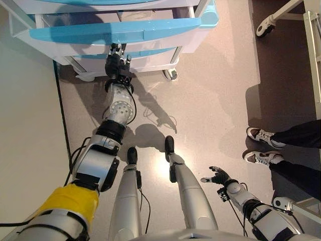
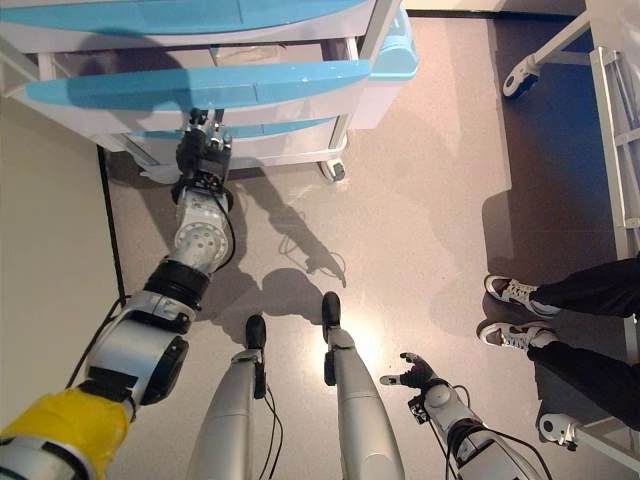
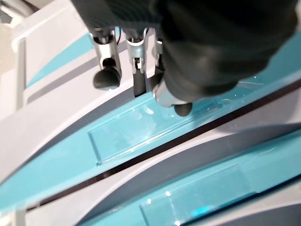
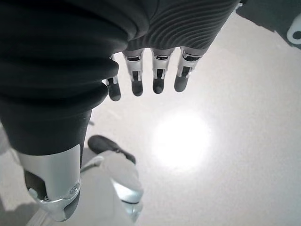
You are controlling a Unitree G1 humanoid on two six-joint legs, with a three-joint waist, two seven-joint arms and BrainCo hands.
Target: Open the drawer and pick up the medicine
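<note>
A white cart with light-blue drawer fronts stands ahead of me. One drawer front juts out further than the one below it. My left hand reaches up under the jutting front. Its fingers are curled, and the thumb tip rests on a blue front by a clear label holder. It grips the jutting front. My right hand hangs low at my right side over the floor, fingers straight and empty. What may be the medicine partly shows in the open drawer.
A person's shoes and dark trouser legs stand on the floor at the right. A white frame on a caster is at the far right. The cart's wheel sits beside my left arm. A pale wall runs along the left.
</note>
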